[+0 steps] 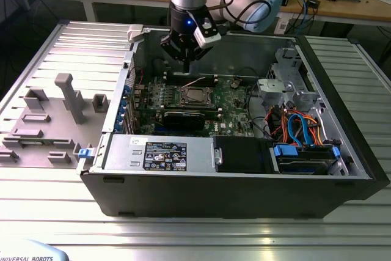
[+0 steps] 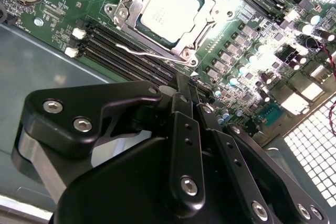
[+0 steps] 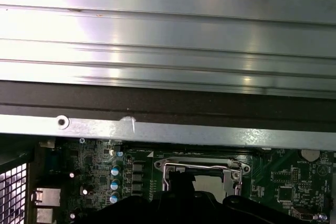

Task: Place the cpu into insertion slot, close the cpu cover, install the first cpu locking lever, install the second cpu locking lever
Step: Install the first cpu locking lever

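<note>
— How looks the cpu [image 2: 170, 9]?
— Flat and square, with a plain silver-grey top catching the light. Sits inside the insertion slot [image 2: 113, 10] on the green motherboard [image 2: 63, 19], at the centre of the exterior view.
— And the cpu cover [image 2: 210, 11]?
— Lies down over the chip as a silver frame, leaving the metal top showing through its window. Alongside the socket, one thin wire locking lever [image 2: 142, 52], angled away from the frame and not latched.
— State of the end effector [image 2: 184, 85]?
— Hangs above the board just beside the socket, close to that loose lever. Open or closed: closed. Carries nothing visible.
— Contents of the open computer case [image 1: 342, 151]?
— Holds the motherboard, a black card [image 1: 183, 118] just below the socket in the exterior view, and drives with blue and orange cables [image 1: 299, 126] toward the exterior view's right. Rests on a ribbed metal surface [image 1: 183, 236].
</note>
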`<state>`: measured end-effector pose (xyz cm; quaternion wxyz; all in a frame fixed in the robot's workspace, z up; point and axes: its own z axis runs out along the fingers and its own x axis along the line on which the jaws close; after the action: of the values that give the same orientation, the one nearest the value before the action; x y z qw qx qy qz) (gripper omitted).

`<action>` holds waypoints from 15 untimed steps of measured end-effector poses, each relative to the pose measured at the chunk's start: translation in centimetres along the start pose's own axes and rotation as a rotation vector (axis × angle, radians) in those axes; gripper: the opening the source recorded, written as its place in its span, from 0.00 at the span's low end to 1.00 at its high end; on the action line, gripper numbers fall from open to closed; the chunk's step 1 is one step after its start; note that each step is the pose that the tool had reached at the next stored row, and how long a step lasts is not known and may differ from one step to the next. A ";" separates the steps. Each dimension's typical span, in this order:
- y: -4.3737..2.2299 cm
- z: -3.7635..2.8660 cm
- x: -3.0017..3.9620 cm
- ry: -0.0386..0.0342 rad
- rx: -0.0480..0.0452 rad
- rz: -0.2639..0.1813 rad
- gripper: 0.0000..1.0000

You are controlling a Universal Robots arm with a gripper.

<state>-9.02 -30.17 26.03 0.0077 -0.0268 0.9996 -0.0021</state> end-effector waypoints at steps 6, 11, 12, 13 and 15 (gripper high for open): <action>-0.02 0.01 -0.40 0.0003 0.0000 0.000 0.11; -0.02 0.00 -0.42 0.0003 0.0001 0.000 0.11; -0.02 0.00 -0.43 0.0004 0.0000 0.000 0.11; -0.02 0.01 -0.44 0.0003 0.0000 0.000 0.11; -0.03 0.05 -0.62 0.0002 0.0001 0.000 0.11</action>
<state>-8.39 -30.17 25.99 0.0076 -0.0268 0.9996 -0.0022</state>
